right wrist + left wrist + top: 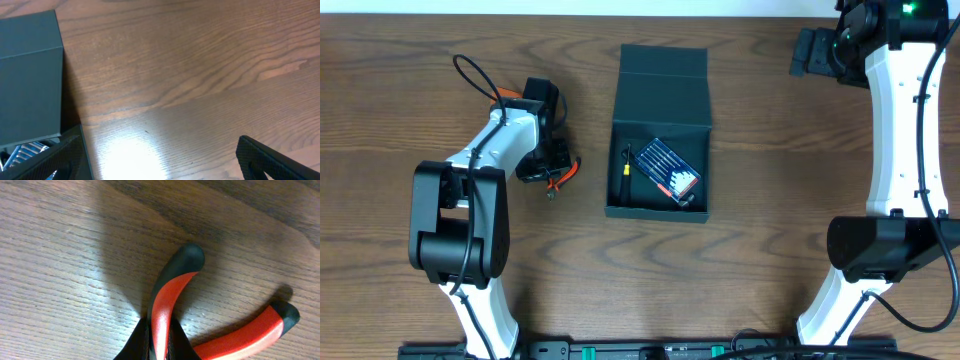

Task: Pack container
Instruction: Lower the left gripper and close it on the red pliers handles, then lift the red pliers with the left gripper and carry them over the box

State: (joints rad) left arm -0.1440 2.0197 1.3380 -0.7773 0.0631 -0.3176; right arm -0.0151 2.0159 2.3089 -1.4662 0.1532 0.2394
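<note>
— Where do we stand? Start with the big things.

— We have the table, and in the middle of it the container, with its flap lid thrown back to the far side and the mouth facing up. Our right gripper is parked at the far right, well apart from the box, with its fingers spread wide and nothing between them.

— And the left one?

— Our left gripper is down at the table just left of the container, drawn in narrow around one red-and-black handle of the pliers. The other handle splays out free to the right. We cannot tell whether the tool has left the wood yet.

— What is already in the box?

— A blue drill-bit case lies slantwise toward the right wall. A slim yellow-and-black tool lies along the left wall.

— So how do we carry this well?

— We judge the pinch on a single handle to be the weak point, because the pliers may swing or pivot in it. We should lift straight and slowly and cross the left rim with room to spare. Then we lower into the bare strip at the near side of the floor, between the two items, and open only once the tool rests on the bottom.
</note>
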